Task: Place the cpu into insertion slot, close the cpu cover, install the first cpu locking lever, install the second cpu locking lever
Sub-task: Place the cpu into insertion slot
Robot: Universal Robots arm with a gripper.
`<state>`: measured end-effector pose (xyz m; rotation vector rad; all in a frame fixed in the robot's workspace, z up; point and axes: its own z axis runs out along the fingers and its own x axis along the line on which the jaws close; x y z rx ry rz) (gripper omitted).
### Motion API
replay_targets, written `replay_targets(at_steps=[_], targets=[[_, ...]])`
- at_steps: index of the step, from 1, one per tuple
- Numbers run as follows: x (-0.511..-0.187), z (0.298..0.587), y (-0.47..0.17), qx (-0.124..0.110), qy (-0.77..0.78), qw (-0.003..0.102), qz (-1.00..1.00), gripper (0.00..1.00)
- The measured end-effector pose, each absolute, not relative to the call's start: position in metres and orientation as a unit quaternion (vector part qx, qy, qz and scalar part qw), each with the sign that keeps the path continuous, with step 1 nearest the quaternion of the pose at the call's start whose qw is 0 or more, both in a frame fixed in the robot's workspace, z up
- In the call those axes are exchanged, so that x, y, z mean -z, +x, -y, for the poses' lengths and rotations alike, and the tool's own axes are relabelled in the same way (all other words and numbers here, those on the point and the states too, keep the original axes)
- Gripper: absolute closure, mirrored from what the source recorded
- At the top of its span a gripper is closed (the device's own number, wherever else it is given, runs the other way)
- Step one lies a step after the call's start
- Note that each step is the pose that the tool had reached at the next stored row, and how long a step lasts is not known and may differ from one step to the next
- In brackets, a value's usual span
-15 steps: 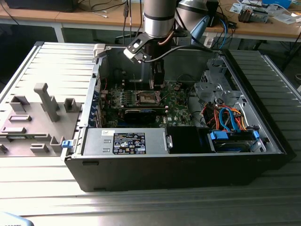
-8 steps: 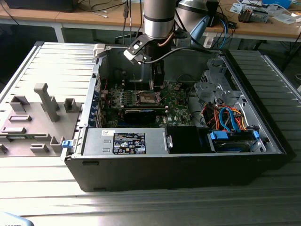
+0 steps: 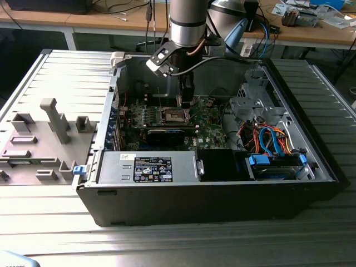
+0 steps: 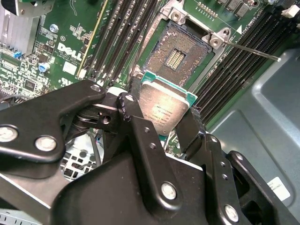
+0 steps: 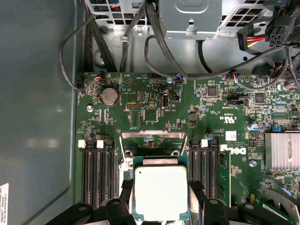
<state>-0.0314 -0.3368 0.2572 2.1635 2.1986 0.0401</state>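
Note:
My gripper [image 3: 186, 101] hangs inside the open computer case, shut on the cpu [image 4: 164, 108], a flat silver-topped chip with a green edge. One black finger [image 4: 133, 105] presses one side of the chip and the other finger [image 4: 193, 127] the opposite side. The cpu [image 5: 161, 192] is held just above the green motherboard [image 5: 150, 110], tilted and apart from the insertion slot [image 4: 176, 56], whose dark pin field lies uncovered. The insertion slot [image 3: 173, 115] sits a little to the exterior view's left of the gripper. The cpu cover [image 5: 154, 135] stands raised beyond the chip. A thin locking lever [image 4: 248, 49] sticks out beside the slot.
Long black memory slots [image 4: 119, 37] flank the socket on both sides. A finned heatsink [image 5: 281, 150] and cable bundles [image 5: 164, 51] lie nearby. The power supply [image 3: 144, 167] and the drive cage with blue cables [image 3: 272, 147] fill the case front. A grey fixture [image 3: 44, 133] lies outside.

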Motion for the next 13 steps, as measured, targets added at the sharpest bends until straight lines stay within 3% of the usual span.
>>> replay_targets(at_steps=[13], targets=[[-0.2547,0.3368,-0.0314,-0.013,0.701,0.028,-0.712,0.45]])
